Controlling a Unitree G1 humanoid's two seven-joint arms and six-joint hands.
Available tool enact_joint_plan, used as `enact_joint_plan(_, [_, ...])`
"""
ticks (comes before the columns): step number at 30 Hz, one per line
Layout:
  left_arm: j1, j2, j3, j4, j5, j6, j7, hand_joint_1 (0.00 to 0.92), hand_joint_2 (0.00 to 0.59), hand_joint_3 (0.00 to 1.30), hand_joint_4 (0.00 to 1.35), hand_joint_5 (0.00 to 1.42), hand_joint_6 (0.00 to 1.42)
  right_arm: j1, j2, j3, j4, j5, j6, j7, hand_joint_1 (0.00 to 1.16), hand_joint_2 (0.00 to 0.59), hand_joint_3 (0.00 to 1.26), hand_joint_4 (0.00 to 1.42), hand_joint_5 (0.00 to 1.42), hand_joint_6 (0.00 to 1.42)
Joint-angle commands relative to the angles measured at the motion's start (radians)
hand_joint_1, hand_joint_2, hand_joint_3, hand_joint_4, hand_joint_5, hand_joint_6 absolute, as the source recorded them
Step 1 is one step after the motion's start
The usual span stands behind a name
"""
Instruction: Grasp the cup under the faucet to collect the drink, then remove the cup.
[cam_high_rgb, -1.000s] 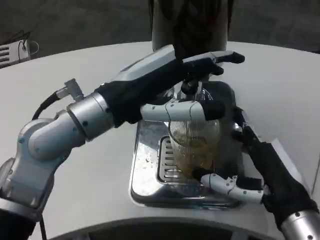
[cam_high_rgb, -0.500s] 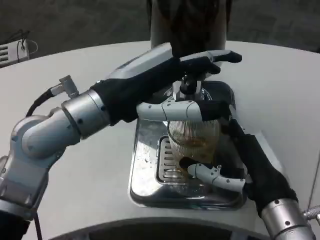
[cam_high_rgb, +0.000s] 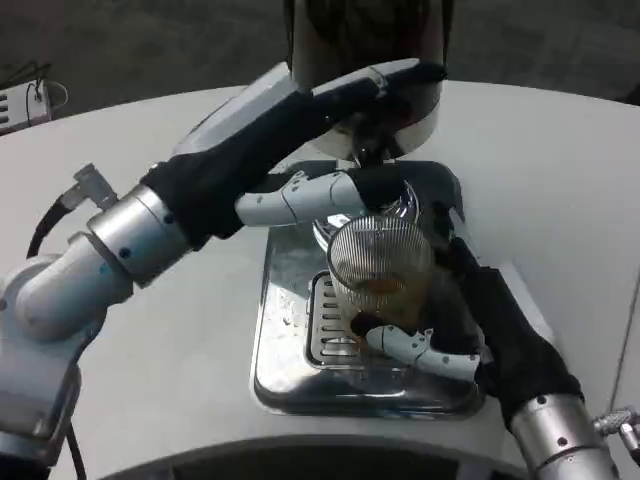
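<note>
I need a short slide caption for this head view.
Right robot hand holds ribbed cup over drip tray; left robot hand at faucet.

White round table (cam_high_rgb: 120, 130) under a shiny metal drip tray (cam_high_rgb: 285, 330) — slotted grate (cam_high_rgb: 325, 325) inside.

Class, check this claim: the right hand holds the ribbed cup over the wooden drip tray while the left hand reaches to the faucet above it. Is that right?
Not quite. The head view shows the drip tray is shiny metal, not wooden. The rest stands: the right hand holds the ribbed cup over it, and the left hand reaches to the faucet above it.
</note>
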Motion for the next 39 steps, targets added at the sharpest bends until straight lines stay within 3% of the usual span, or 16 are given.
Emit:
enact_joint_plan(1, [0.040,-0.022,0.051,-0.038,-0.033,-0.041,0.060,0.000,0.040,0.19,0.13,0.21,0.29,-0.014,0.010,0.007,0.011,0.008,0.000,-0.010,0.86,0.189,0.00,0.00,0.09,0.07])
enact_joint_plan(5, [0.077,-0.033,0.089,-0.078,-0.051,-0.049,0.096,0.000,0.043,0.23,0.17,0.25,0.31,-0.023,0.015,0.009,0.021,0.007,0.000,-0.014,0.86,0.189,0.00,0.00,0.09,0.07])
enact_joint_plan(11, [0.160,-0.008,0.141,-0.162,-0.056,-0.024,0.108,0.000,0.049,0.25,0.19,0.28,0.34,-0.035,0.015,0.010,0.028,0.009,0.001,-0.016,0.86,0.189,0.00,0.01,0.10,0.06])
enact_joint_plan(19, [0.343,0.033,0.248,-0.297,-0.018,0.044,0.147,0.000,0.055,0.25,0.17,0.24,0.32,-0.039,0.017,0.007,0.042,0.015,-0.003,-0.016,0.86,0.189,0.00,0.01,0.10,0.06])
enact_joint_plan(24, [0.483,0.036,0.307,-0.387,0.043,0.077,0.199,0.000,0.062,0.23,0.14,0.22,0.30,-0.038,0.021,0.010,0.052,0.018,-0.009,-0.022,0.86,0.188,0.00,0.01,0.10,0.06])
enact_joint_plan(39, [0.777,0.044,0.368,-0.494,0.125,0.149,0.219,0.000,0.062,0.22,0.13,0.19,0.28,-0.093,0.041,0.011,0.136,0.042,-0.043,-0.066,0.85,0.186,0.00,0.03,0.11,0.08])
